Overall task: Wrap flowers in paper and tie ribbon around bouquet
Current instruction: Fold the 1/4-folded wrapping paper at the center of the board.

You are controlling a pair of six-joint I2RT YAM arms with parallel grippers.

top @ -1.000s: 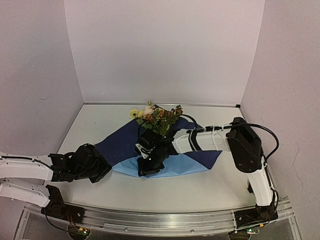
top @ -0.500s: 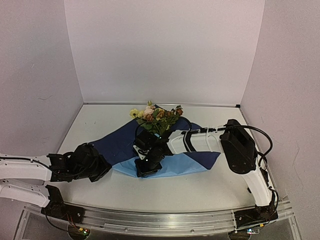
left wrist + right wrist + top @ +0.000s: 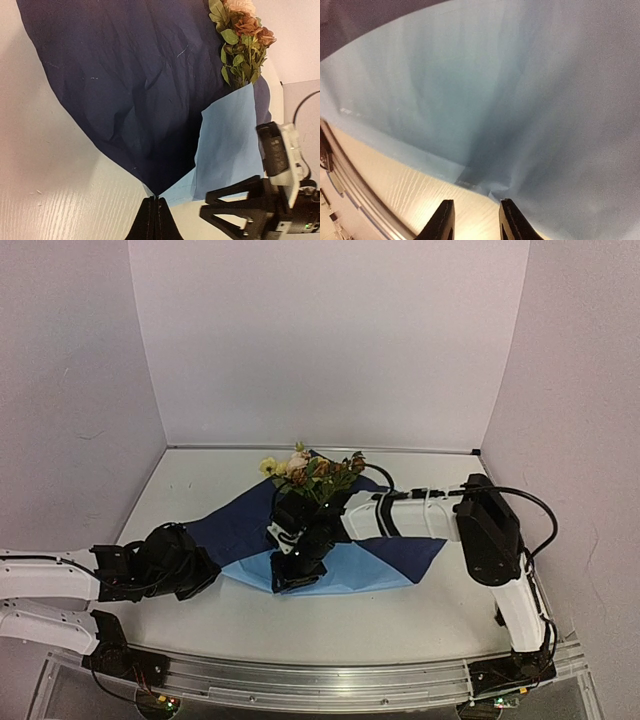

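The flowers (image 3: 310, 470), yellow, pink and rust blooms with green leaves, lie at the back of the table with their stems under the paper (image 3: 240, 525). The paper is folded: its dark blue reverse shows on the left and right, and a light-blue flap (image 3: 350, 568) lies in front. My left gripper (image 3: 214, 575) is shut on the paper's near-left corner (image 3: 156, 192), seen right at its tips in the left wrist view (image 3: 155, 201). My right gripper (image 3: 288, 580) stands open at the light-blue front edge (image 3: 495, 186), nothing between its jaws (image 3: 475, 212). The ribbon is out of view.
The table is boxed in by pale walls at the left, back and right. A metal rail (image 3: 320, 680) runs along the near edge, close below the right gripper (image 3: 350, 175). The right arm's cable (image 3: 535, 515) loops over its elbow.
My right gripper's jaws have parted wider at the paper's front edge, and its forearm has shifted a little. The left gripper has drawn slightly left, still shut.
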